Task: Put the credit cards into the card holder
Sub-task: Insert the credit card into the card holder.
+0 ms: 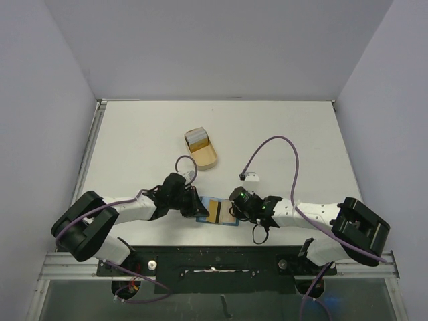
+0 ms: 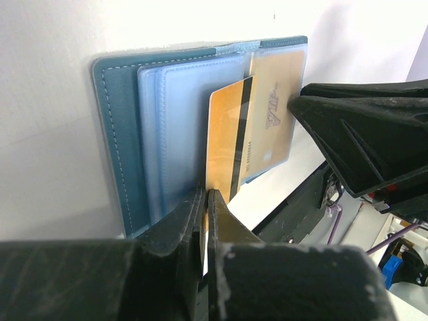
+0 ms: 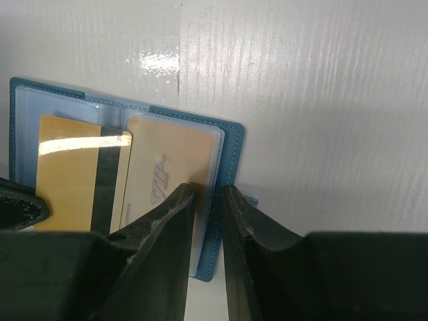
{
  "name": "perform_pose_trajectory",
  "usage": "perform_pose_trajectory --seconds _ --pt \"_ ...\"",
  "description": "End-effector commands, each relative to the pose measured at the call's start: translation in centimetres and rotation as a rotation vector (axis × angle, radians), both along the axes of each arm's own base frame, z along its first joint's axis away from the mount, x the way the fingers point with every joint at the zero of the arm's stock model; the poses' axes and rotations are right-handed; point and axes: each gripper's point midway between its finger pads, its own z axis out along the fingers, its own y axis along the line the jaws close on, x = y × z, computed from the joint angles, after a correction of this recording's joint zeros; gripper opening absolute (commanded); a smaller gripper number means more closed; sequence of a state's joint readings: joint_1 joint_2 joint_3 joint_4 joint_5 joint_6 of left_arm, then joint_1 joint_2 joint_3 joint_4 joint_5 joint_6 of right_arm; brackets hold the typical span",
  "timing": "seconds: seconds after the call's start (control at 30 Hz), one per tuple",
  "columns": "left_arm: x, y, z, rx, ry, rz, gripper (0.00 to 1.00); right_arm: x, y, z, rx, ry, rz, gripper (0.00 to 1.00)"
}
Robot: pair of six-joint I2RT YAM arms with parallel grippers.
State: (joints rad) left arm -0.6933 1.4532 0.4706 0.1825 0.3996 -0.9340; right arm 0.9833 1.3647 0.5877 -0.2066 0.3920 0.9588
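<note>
At the card holder [image 2: 120, 134], left hand [image 2: 204, 199] low, clamped on a credit card [image 2: 224, 134], right hand [image 3: 206, 195] slightly parted

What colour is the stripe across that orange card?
The stripe is black, running along the tan-orange card; the left wrist view shows it best.

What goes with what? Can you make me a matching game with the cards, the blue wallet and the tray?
1. loose credit card
2. card holder
3. tray
4. left end effector

A. tan, holds a card stack
B. shut on a card's edge
C. teal-blue, lying open
D. orange with a black stripe

Pairs: 1-D, 2-C, 3-A, 4-B
</note>
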Motion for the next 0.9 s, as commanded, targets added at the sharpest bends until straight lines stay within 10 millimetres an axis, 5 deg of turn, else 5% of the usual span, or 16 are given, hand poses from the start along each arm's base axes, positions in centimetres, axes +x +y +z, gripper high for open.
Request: perform_pose_trajectory --seconds 0.0,0.53,0.87 --pt "0.5 -0.3 0.5 -0.007 -0.033 0.017 0.00 -0.6 -1.0 -0.3 -0.028 0.005 -0.010 0.24" --pt "1.0 -2.3 0.3 -0.027 -0.042 0.014 0.00 -0.8 -1.1 -0.4 -0.015 0.003 -0.020 0.24" --pt "0.8 -1.7 0.3 -0.006 -0.028 0.052 0.00 -0.9 -1.3 -0.5 -0.010 0.000 -0.028 0.24"
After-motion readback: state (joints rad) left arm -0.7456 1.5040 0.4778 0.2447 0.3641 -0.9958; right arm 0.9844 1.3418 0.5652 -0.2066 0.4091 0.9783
